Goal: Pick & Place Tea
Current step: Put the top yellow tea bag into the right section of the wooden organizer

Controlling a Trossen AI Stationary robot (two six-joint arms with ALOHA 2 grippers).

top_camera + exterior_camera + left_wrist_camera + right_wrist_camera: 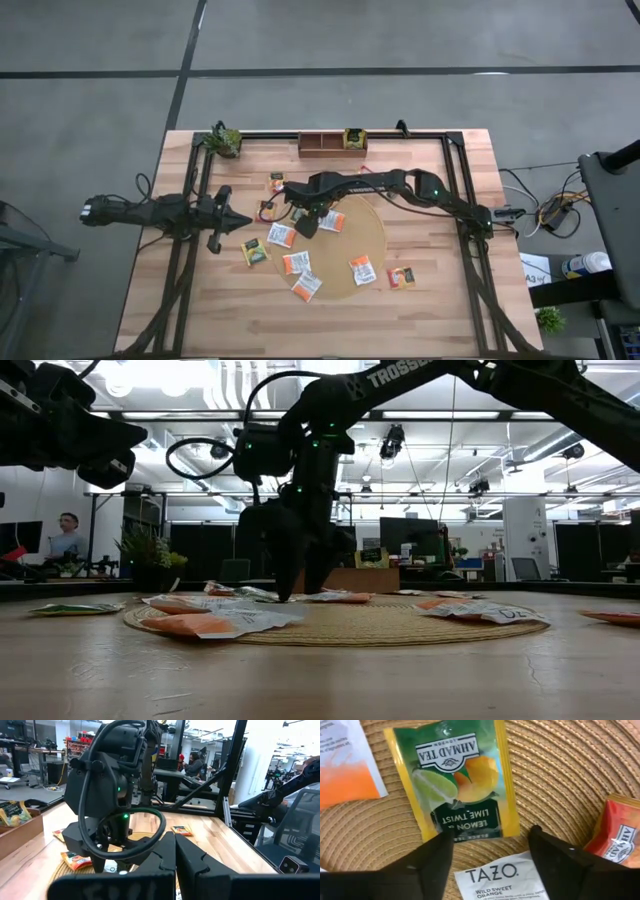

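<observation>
Small flat tea sachets lie scattered on and around a round woven mat. My right gripper points down, open, low over the mat's left part. Below it lies a green and yellow tea sachet, flat on the mat, its near edge between the two fingertips. A white sachet lies just beside it and an orange one farther off. My left gripper waits shut and level near the table's left side, off the mat. My right gripper comes from above, pointing down, with one fingertip at a corner of the green sachet's edge and the other just past it on the mat. Whether the fingertips touch the sachet or the mat, I cannot tell.
A brown wooden compartment tray stands at the far edge with a green sachet in its right end. A small plant stands at the far left corner. More sachets lie near the mat's front, and several lie off the mat.
</observation>
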